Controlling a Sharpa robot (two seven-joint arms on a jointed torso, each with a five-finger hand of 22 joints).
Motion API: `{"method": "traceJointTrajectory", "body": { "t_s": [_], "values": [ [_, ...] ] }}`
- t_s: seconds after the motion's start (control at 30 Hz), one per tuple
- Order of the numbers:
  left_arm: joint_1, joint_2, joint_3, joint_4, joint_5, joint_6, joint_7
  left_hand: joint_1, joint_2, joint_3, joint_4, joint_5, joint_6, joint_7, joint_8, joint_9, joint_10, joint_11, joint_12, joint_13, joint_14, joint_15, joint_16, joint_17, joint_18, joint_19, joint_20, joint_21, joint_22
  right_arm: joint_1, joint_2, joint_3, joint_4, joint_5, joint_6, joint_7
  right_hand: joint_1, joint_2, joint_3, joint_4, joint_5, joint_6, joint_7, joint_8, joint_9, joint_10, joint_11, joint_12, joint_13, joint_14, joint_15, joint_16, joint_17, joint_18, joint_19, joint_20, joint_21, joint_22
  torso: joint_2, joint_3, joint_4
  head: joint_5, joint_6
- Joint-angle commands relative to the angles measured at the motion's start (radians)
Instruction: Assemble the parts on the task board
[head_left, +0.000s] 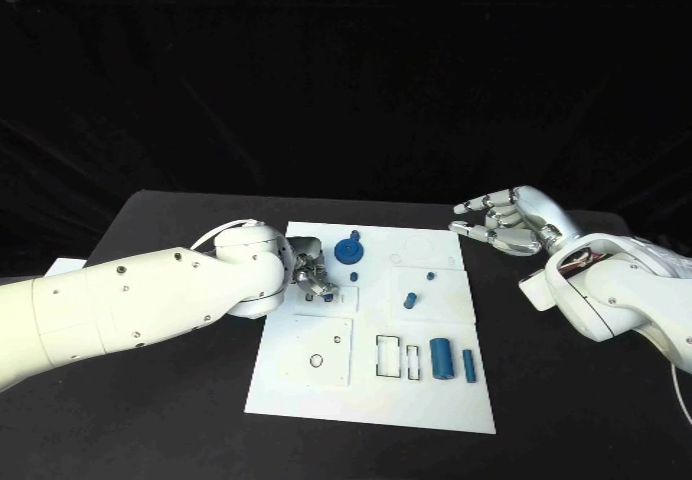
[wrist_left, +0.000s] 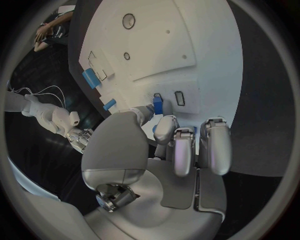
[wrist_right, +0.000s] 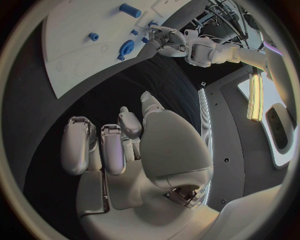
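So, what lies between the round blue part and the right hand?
In the head view, bare white task board, then black table, separate the round blue part from the right hand.

Black table, black drape behind, dark surroundings

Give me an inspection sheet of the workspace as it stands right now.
Surface: black table, white task board in the middle.
Job's things: blue round part at the board's far side; small blue part mid-board; two blue cylinders lying at the near right.
Clutter: white object at the table's left edge.
Robot hands: left robot hand down on the board's left side, at a small blue piece; grip cannot be told. Right robot hand raised beyond the board's far right corner, open.
Cables: white cable over the left wrist.
Surroundings: dark backdrop.
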Motion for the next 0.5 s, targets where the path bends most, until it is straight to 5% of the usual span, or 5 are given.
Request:
{"method": "traceJointTrajectory", "body": {
  "t_s": [0.03, 0.5],
  "values": [
    [-0.004, -0.001, -0.002, 0.001, -0.009, 0.029, 0.000, 0.002, 0.010, 0.150, -0.145, -0.001, -0.001, -0.008, 0.003, 0.001, 0.005, -0.001, 0.003, 0.000, 0.105, 0.003, 0.003, 0.263, -0.009, 0.007, 0.007, -0.001, 0.068, -0.001, 0.001, 0.000, 0.002, -0.009, 0.022, 0.005, -0.003, 0.002, -0.006, -0.002, 0.007, 0.004, -0.002, -0.001, 0.000, -0.004, -0.001, -0.005, -0.001, 0.066, -0.002, -0.003, 0.092, 0.018, -0.006, -0.001, -0.005, -0.001, 0.000, 0.0005, -0.0002, -0.001, -0.001],
    [-0.004, -0.001, -0.002, -0.003, 0.005, 0.086, -0.003, 0.001, 0.006, 0.149, -0.147, -0.003, -0.001, -0.009, 0.003, 0.002, 0.006, -0.002, 0.004, 0.001, 0.105, 0.002, 0.003, 0.263, -0.009, 0.004, 0.007, -0.004, 0.064, -0.001, -0.004, 0.000, 0.000, -0.009, 0.026, 0.002, -0.003, 0.003, -0.007, -0.002, 0.009, 0.004, -0.002, -0.001, 0.000, -0.006, -0.001, -0.008, -0.003, 0.065, -0.002, -0.006, 0.089, 0.019, -0.007, -0.001, -0.007, -0.004, 0.000, -0.0002, 0.0006, -0.001, -0.009]
  ]
}}
